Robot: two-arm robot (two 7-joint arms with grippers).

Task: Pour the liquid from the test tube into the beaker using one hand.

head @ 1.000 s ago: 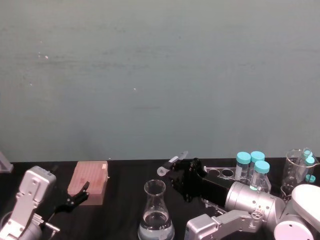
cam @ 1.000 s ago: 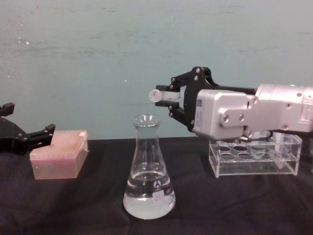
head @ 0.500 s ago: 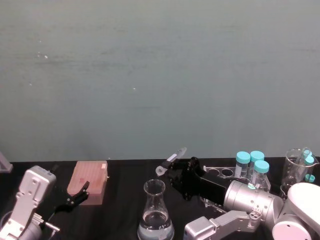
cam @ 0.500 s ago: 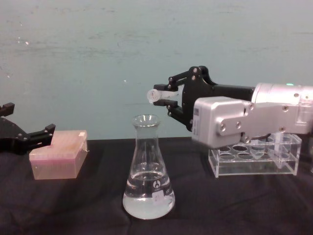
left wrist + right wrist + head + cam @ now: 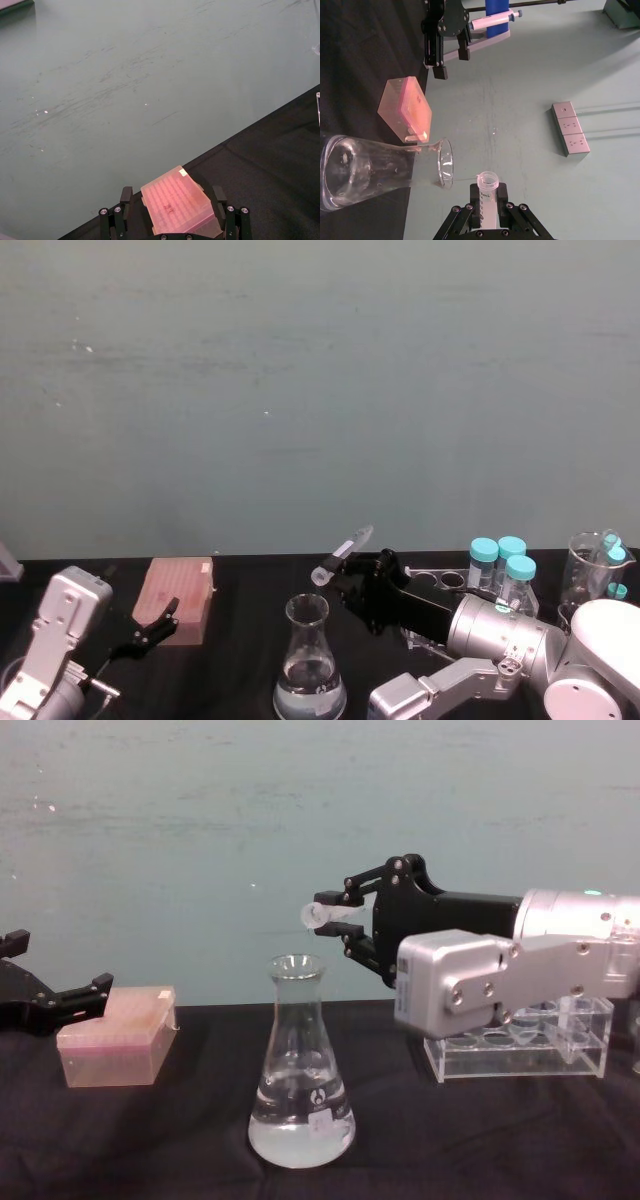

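Head camera first: my right gripper [image 5: 340, 565] is clamped on the test tube [image 5: 342, 552], which slants with its open mouth lowest, just above and beside the neck of the beaker [image 5: 309, 660]. The left gripper [image 5: 150, 630] sits parked low at the left, near the pink tip box [image 5: 178, 590].

Left wrist camera: that idle gripper's fingers stand apart, and the box lies ahead of them.

Right wrist camera: the tube's flared rim points towards the beaker's mouth [image 5: 445, 162] but sits a little off to one side of it, not yet centred. I cannot tell whether anything is inside the tube.

Chest camera: the tube [image 5: 322, 914] lies nearly level, with its lip over the right part of the beaker's rim and clear air between them. Some liquid [image 5: 300, 1135] is pooled in the beaker's base. The rack [image 5: 520, 1055] stands behind my arm.

As I judge it, I am mid-pour. I would shift the lip over the centre of the neck and lower it closer. Then I would roll the wrist slowly, so that such a small amount runs off the rim rather than clinging to it. I would not let the tube knock the glass.
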